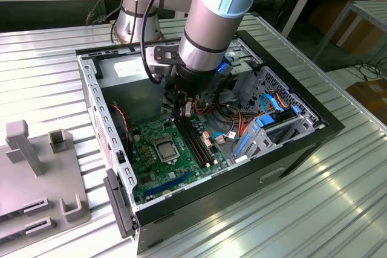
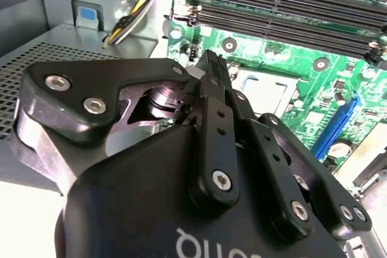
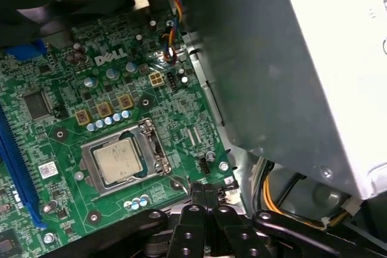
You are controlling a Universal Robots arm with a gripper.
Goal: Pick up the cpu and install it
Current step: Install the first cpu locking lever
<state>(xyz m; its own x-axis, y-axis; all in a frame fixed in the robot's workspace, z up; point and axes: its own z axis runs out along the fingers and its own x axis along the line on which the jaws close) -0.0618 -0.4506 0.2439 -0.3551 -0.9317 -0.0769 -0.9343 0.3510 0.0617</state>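
Observation:
The cpu [image 3: 118, 162], a pale silvery square, lies flat inside the metal-framed socket [image 3: 158, 149] on the green motherboard [image 3: 72, 64]. In the exterior view the cpu [image 1: 166, 147] sits near the board's middle inside the open computer case [image 1: 290, 149]. My gripper [image 1: 184, 110] hangs above the board, a little behind the socket, toward the back of the case. Both wrist views show its black fingers pressed together with nothing between them: my gripper [image 3: 204, 187] is just off the socket's corner, and my gripper [image 2: 210, 60] points down at the board.
Long black memory slots [image 1: 196, 142] run beside the socket. A grey power supply box [image 3: 290, 58] and coloured cables [image 1: 230, 119] crowd the rear. Blue-tabbed drive bays [image 1: 272, 126] fill the exterior view's right. A grey fixture [image 1: 36, 167] stands on the ribbed metal table [image 1: 338, 197].

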